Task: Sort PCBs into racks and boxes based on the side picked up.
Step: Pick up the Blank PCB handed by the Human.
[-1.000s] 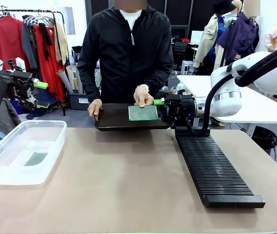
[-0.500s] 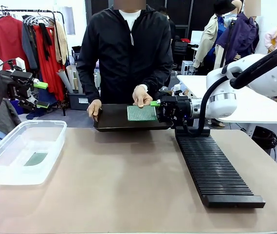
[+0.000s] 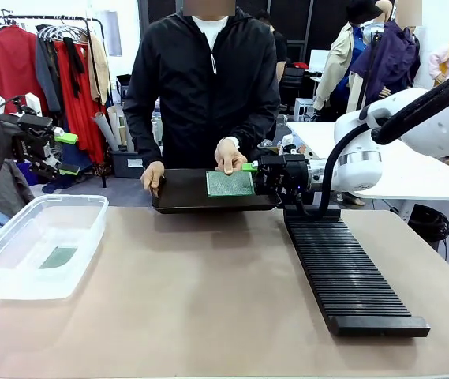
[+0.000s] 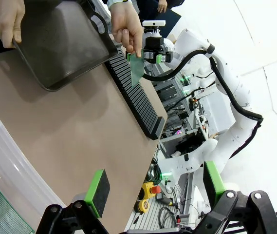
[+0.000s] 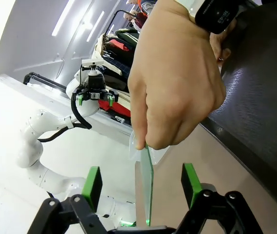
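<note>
Hand (image 3: pixel 230 155) pinching PCB (image 3: pixel 230 183), right pincer (image 5: pixel 141 187) level — pads (image 5: pixel 93 187) wide astride its edge

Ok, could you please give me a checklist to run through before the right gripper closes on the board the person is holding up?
1. PCB edge lies between the right gripper's pads: ok.
2. Pads gripping the PCB: not ok, gaps on both sides.
3. Person's hand pinches the far edge, beyond the pads: ok.
4. Which side counts as picked up: cannot tell.
5. Rack lies beside the right gripper: ok.
6. Left gripper open, off by the box, away from the handover: ok.
</note>
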`<state>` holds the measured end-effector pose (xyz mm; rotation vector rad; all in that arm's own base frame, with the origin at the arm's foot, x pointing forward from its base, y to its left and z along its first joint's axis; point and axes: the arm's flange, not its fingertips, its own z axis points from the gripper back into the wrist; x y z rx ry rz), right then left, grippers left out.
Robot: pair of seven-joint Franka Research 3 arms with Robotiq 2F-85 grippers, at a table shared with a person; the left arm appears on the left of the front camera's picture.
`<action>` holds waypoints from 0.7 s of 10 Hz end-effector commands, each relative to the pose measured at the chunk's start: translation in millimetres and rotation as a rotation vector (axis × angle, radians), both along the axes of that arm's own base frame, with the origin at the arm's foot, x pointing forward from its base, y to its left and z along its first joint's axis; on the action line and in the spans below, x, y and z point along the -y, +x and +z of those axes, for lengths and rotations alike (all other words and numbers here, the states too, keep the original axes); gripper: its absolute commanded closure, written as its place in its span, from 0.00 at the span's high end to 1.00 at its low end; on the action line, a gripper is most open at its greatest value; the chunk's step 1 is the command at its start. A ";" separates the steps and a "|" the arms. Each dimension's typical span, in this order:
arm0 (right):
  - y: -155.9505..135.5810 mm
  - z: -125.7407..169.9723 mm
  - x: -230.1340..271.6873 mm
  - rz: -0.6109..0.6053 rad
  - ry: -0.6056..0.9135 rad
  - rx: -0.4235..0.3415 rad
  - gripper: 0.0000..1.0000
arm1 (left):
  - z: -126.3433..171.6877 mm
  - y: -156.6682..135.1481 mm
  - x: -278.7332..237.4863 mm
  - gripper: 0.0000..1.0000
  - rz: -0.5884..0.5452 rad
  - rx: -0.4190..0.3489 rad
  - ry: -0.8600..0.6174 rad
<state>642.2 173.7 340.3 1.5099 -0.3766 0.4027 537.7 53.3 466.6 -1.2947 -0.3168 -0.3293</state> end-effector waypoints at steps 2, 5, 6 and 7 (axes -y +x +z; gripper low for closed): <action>5.8 -0.7 -8.6 -0.033 0.019 0.040 0.71 | 1.1 -0.1 -0.8 1.00 -0.001 -0.002 0.008; 7.5 -1.0 -9.6 -0.030 0.009 0.035 0.39 | 1.1 -0.1 -0.8 1.00 -0.001 -0.002 0.008; 8.1 -1.4 -10.3 -0.030 0.006 0.035 0.26 | 1.1 -0.1 -0.8 1.00 -0.001 -0.002 0.008; 10.2 -2.0 -11.1 -0.032 0.005 0.033 0.11 | 1.1 -0.1 -0.8 1.00 -0.001 -0.002 0.008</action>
